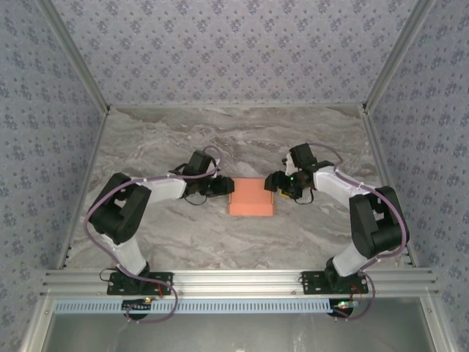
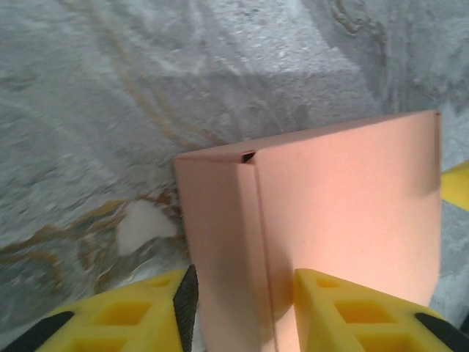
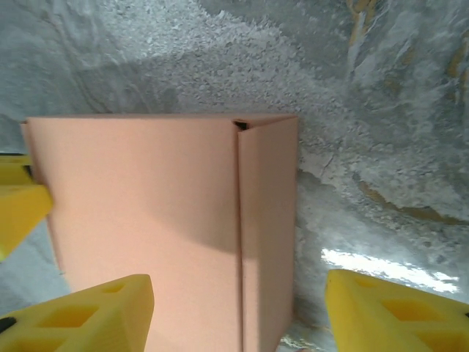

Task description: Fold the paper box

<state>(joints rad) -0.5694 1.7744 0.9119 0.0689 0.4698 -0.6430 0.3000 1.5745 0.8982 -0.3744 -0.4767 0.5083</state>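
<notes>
Yellow fingers (image 2: 352,308) of the left gripper (image 2: 242,293) stand partly apart at the left end of the paper box (image 1: 251,198), with a narrow folded side panel (image 2: 220,235) showing in the gap and nothing pinched. At the box's opposite end the right gripper (image 3: 236,293) is spread wider, one finger over the box and the other past its edge above the tabletop (image 1: 242,139). The box lies flat between them, both arms about equally near, its top nearly square with no clear long axis. Whether any finger presses the cardboard I cannot tell. Both wrist views cut off the box's near edge, and a small dark gap (image 3: 240,125) at a far corner suggests a flap is not fully seated.
</notes>
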